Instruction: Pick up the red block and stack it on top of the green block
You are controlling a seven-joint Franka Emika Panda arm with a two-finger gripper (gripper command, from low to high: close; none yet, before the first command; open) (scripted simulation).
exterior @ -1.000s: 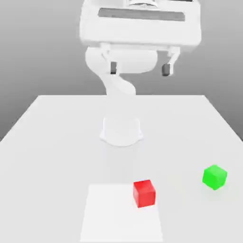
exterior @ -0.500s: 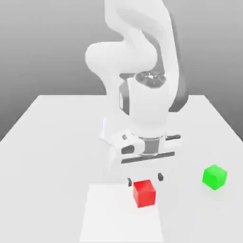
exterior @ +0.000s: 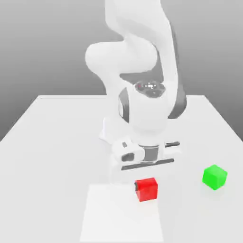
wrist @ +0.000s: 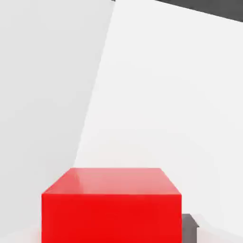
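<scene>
The red block [exterior: 146,189] sits on the table at the far right corner of a paler square patch. My gripper [exterior: 145,181] has come straight down over it, and the white hand hangs just above the block's top. In the hand view the red block [wrist: 111,205] looms close between the jaws, with one dark fingertip [wrist: 190,227] pressed against its side. The gripper is shut on the red block. The green block [exterior: 214,177] stands apart on the table, toward the exterior view's right of the red one.
The pale square patch [exterior: 118,216] lies at the near edge of the white table [exterior: 57,137]. The arm's round base [exterior: 108,130] stands mid-table behind the hand. Open table surface separates the two blocks.
The hand came down from high above the table onto the red block. Its fingers, wide open half a second ago, have shut on the block, which has shifted slightly.
</scene>
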